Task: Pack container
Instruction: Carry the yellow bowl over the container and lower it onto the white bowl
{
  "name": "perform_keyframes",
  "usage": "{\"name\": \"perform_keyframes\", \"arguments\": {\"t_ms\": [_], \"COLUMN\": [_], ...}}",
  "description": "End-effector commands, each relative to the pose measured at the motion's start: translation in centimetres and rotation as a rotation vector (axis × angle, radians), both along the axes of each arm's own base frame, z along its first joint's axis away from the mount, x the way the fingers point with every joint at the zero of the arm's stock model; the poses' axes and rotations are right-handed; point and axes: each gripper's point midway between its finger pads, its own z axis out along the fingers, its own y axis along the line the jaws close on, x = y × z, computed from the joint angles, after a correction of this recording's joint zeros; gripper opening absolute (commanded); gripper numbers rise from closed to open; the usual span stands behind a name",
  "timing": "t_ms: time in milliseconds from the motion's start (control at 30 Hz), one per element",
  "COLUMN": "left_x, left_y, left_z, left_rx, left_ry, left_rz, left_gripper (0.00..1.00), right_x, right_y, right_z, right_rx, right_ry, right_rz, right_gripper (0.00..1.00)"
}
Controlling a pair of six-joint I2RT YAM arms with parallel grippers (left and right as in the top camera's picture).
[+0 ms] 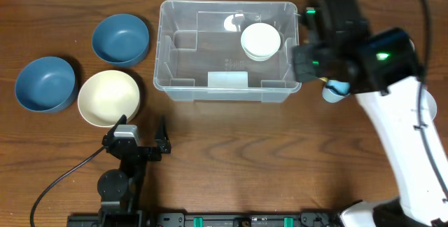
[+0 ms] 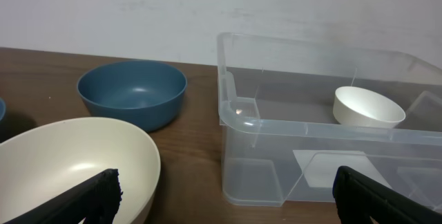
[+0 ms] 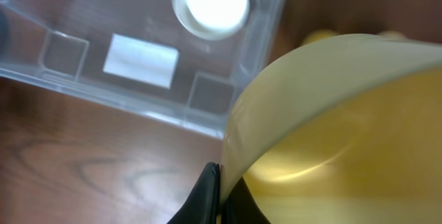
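surface: brown wood surface (image 1: 231, 157), pale wall behind.
container: clear container (image 1: 227, 92) sits at top centre, upright, one white bowl (image 1: 260, 41) already inside near its right end.
waiting: two blue bowls (image 1: 120, 38) (image 1: 45, 83) and a cream bowl (image 1: 108, 98) stand left of the container, outside it.
step: right arm carrying a yellow cup (image 3: 331, 134), just beside the container's right end; looks like transport to drop-off.
next: likely shift over the opening, lower, then release clear of the white bowl.
right pincer (image 3: 219, 200): clamped together on the yellow cup's rim.
left pincer (image 1: 142, 134): jaws wide apart, holding nothing, just in front of the cream bowl.
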Motion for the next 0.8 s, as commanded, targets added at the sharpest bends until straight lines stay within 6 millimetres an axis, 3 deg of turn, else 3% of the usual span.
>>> {"name": "perform_keyframes", "arguments": {"t_ms": [0,267,533,767], "left_x": [-0.1,-0.1,-0.1,-0.1], "left_y": [0.0,0.0,0.0,0.0], "left_z": [-1.6,-1.6,-1.6,-1.6], "left_rx": [0.012,0.013,0.012,0.013], "left_ry": [0.045,0.045,0.045,0.045], "left_rz": [-0.003,-0.003,-0.003,-0.003], "left_gripper": [0.98,0.98,0.98,0.98], "right_x": [2.5,9.0,13.2,14.8], "right_y": [1.9,7.2,8.2,9.5], "right_z": [-1.9,-8.3,-12.6,-15.4], "right_rx": [-0.186,-0.296,-0.279,-0.201], "right_ry": [-0.038,-0.09,-0.106,-0.076], "right_rz": [0.085,0.151,0.128,0.157], "right_gripper": [0.01,0.01,0.01,0.01]}}
